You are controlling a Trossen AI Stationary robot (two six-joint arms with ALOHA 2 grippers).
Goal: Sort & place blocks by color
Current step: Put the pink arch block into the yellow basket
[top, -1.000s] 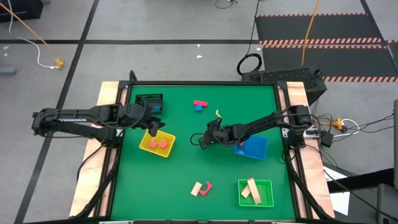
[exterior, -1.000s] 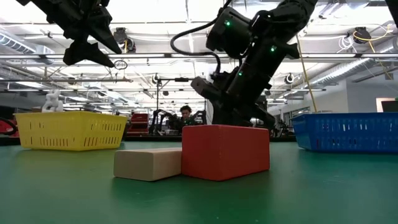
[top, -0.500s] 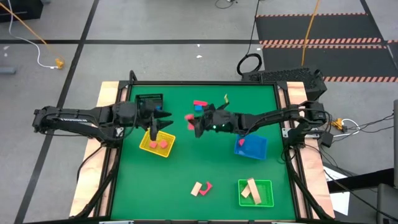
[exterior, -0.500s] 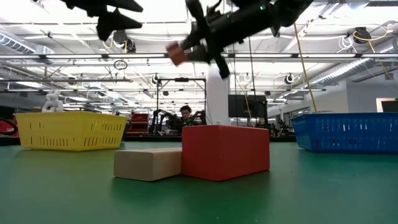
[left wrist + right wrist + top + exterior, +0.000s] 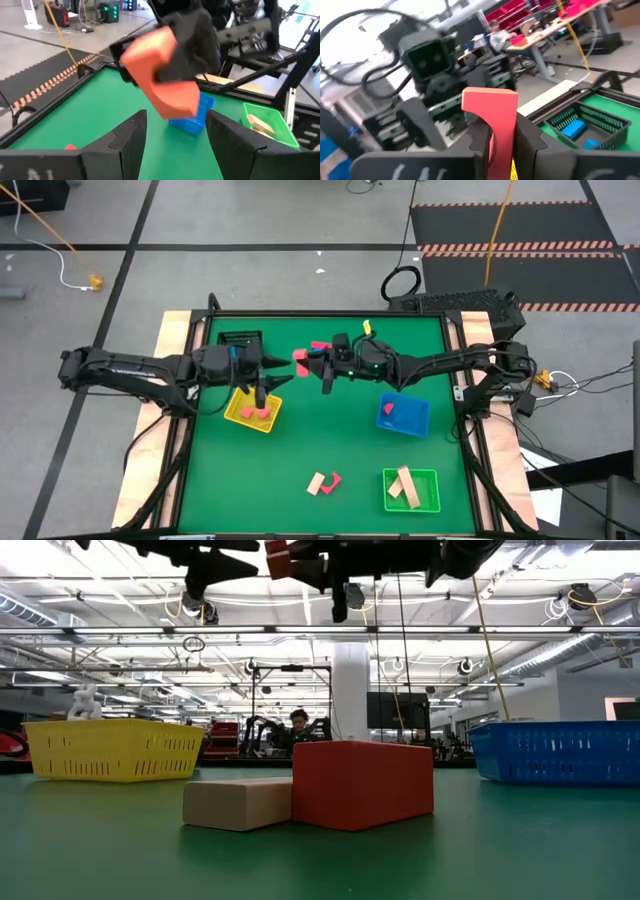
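From above, the right gripper reaches across the green table toward the left side, clamped on a red block held in the air. The left gripper faces it with its fingers spread, just beside the block and above the yellow tray, which holds two red blocks. The black tray sits near the far left corner. A red and a blue block lie close together near the far edge. The blue tray holds one red piece, the green tray holds tan blocks, and a tan block touches a red block near the front edge.

At table height, the tan block and the big red block sit side by side, touching. The yellow tray stands far left, the blue tray far right. Both grippers hang high, the right one gripping the red block. A person sits in the room behind.

From the left wrist, its own fingers stand apart, with the red block held between them by the other arm's dark gripper.

From the right wrist, the fingers squeeze the red block; the black tray with blue blocks lies beyond.
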